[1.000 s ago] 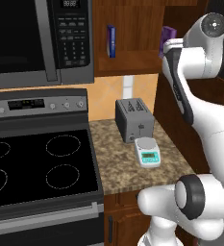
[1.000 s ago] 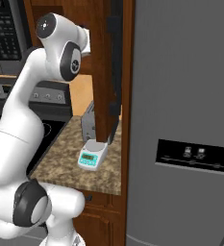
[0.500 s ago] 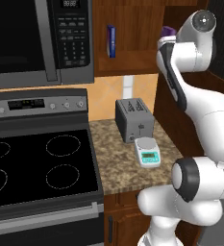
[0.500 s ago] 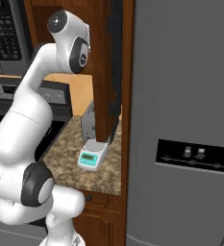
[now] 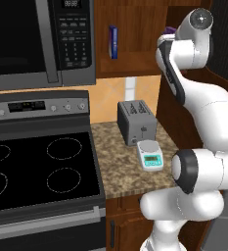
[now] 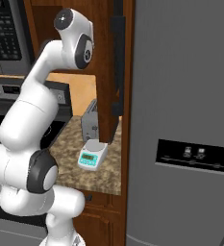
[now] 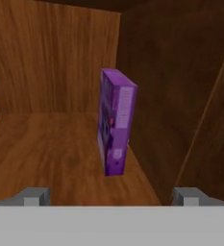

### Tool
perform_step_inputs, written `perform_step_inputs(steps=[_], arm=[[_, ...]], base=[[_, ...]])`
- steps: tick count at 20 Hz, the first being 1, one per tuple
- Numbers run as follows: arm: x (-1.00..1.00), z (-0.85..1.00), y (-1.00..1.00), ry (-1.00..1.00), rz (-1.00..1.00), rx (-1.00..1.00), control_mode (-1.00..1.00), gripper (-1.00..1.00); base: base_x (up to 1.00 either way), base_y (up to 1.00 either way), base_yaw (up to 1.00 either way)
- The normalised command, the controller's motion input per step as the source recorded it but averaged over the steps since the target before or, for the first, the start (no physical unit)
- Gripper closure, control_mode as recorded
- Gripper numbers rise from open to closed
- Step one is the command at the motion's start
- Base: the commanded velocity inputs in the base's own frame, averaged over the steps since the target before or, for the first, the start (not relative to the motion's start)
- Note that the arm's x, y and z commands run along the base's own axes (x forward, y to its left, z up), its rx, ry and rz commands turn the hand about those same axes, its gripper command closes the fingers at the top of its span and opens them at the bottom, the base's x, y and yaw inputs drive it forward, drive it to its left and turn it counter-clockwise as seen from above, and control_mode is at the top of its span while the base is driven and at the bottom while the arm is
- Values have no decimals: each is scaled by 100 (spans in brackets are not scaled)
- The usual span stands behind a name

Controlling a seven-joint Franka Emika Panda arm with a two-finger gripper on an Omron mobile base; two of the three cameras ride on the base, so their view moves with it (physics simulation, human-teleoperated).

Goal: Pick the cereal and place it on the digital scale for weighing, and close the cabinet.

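Observation:
The cereal (image 7: 116, 122) is a thin purple box standing upright on the wooden shelf of the cabinet (image 7: 51, 144), near its right wall. My gripper (image 7: 111, 197) is open just in front of the box, a fingertip (image 7: 34, 194) out to each side and nothing between them. In the left base view my arm reaches into the open cabinet (image 5: 140, 29), and a purple corner of the cereal (image 5: 170, 30) peeks out beside it. The digital scale (image 5: 150, 156) sits bare on the granite counter, also seen as the digital scale (image 6: 92, 155). The cabinet door (image 6: 108, 72) stands swung open.
A grey toaster (image 5: 136, 122) stands behind the scale. A thin blue box (image 5: 113, 41) is at the cabinet's left side. The microwave (image 5: 37, 39) hangs over the stove (image 5: 37, 166). A grey fridge (image 6: 180, 120) fills the right, close by the open door.
My arm has risen and pushed further into the cabinet, its upper joint moving up. The gripper has stayed open. The cereal and scale have not moved.

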Motion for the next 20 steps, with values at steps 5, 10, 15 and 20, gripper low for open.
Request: perform_step_inputs(steps=[5,10,15,20], arm=[[36,-1,-1,0,0,0,-100,-100],[13,-1,-12,0,-2,0,-100,-100],[11,-8,-9,0,-7,0,-100,-100],[45,-22,0,0,-6,-1,-100,-100]], base=[[0,0,0],[0,0,0],[0,0,0],[0,0,0]])
